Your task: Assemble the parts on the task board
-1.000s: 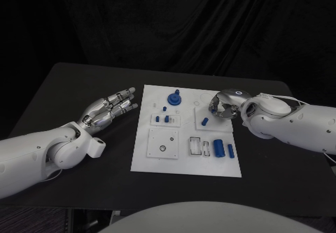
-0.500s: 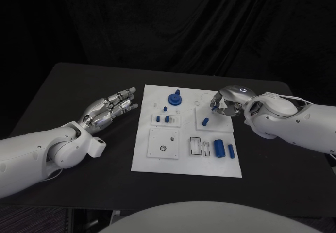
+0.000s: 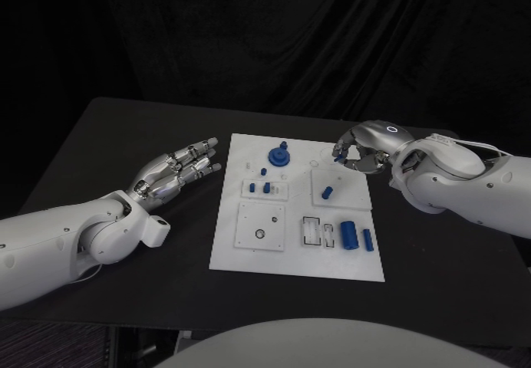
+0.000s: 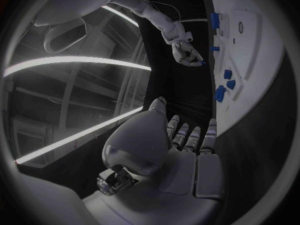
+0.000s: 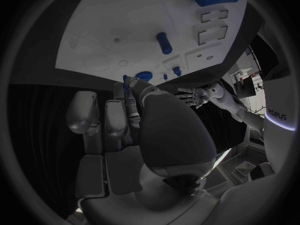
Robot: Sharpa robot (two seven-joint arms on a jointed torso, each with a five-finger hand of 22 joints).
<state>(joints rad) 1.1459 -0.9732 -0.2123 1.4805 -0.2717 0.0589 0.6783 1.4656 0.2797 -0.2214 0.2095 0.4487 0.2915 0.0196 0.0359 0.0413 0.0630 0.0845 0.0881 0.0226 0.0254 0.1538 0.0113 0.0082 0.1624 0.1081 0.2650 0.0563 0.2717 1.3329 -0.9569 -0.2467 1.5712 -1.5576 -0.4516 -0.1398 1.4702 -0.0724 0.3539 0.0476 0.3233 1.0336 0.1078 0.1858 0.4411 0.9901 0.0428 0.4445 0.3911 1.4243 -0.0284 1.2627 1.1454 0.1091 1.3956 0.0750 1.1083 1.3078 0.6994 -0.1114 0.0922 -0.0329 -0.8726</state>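
The white task board (image 3: 290,259) lies mid-table. On it are a blue round knob (image 3: 279,157), small blue pieces (image 3: 258,186), a blue peg (image 3: 325,192), a blue cylinder (image 3: 347,232) and a blue bar (image 3: 365,239). My right hand (image 3: 360,153) hovers over the board's far right corner with its fingers curled in, pinching a small blue part (image 5: 127,82) between thumb and finger; the part also shows at its fingertips (image 4: 201,63). My left hand (image 3: 183,172) hovers open left of the board, fingers apart and holding nothing.
Bare black table (image 3: 122,146) runs left of the board and at its near edge. Recessed white plates with slots (image 3: 318,230) and a round hole (image 3: 259,234) sit in the board's near half.
My right hand has risen and moved toward the far side of the board, away from the blue peg. The left hand has stayed put.
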